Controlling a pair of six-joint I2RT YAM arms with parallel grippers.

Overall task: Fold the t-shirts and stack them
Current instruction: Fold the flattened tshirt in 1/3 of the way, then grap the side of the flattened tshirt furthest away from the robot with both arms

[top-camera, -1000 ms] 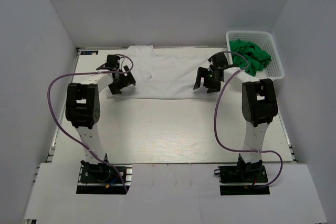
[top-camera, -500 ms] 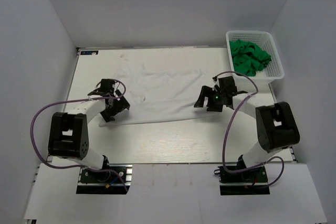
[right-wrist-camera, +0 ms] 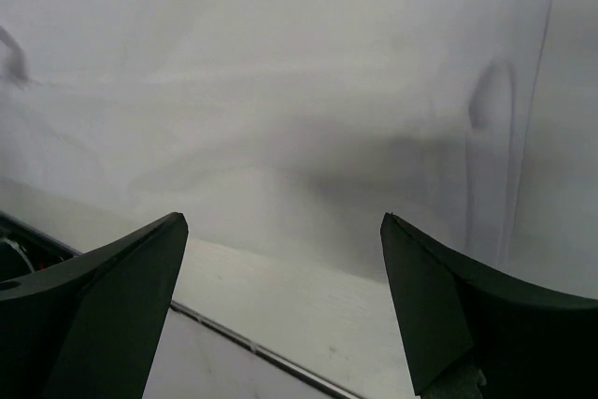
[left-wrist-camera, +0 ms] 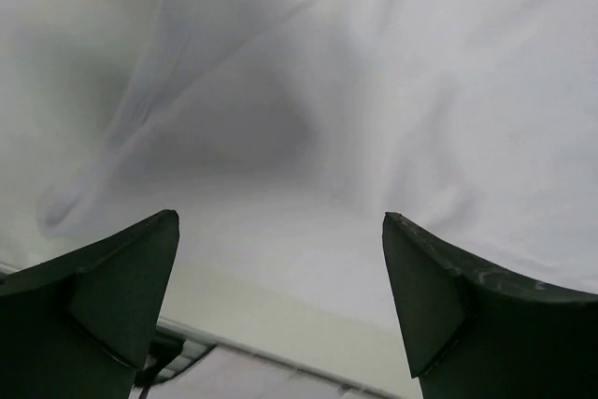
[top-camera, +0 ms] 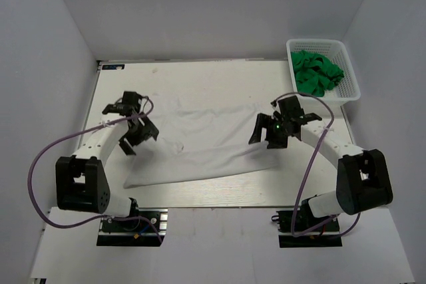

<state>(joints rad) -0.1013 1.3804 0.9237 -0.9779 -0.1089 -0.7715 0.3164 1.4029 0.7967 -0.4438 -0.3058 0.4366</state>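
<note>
The white t-shirt lies spread and creased across the middle of the table, its near edge sagging toward the front left. My left gripper hovers over the shirt's left side, open and empty. My right gripper hovers over its right side, open and empty. In the left wrist view the open gripper looks down on the white cloth. The right wrist view shows the same: the open gripper above the cloth. Green t-shirts lie bunched in the basket.
The white lattice basket stands at the back right corner. White walls enclose the table on three sides. Bare tabletop shows along the front edge, and also in the wrist views. Purple cables loop from both arms.
The white shirt has slid from the back of the table toward the front. Both grippers have come nearer with it, and both arms have swung outward.
</note>
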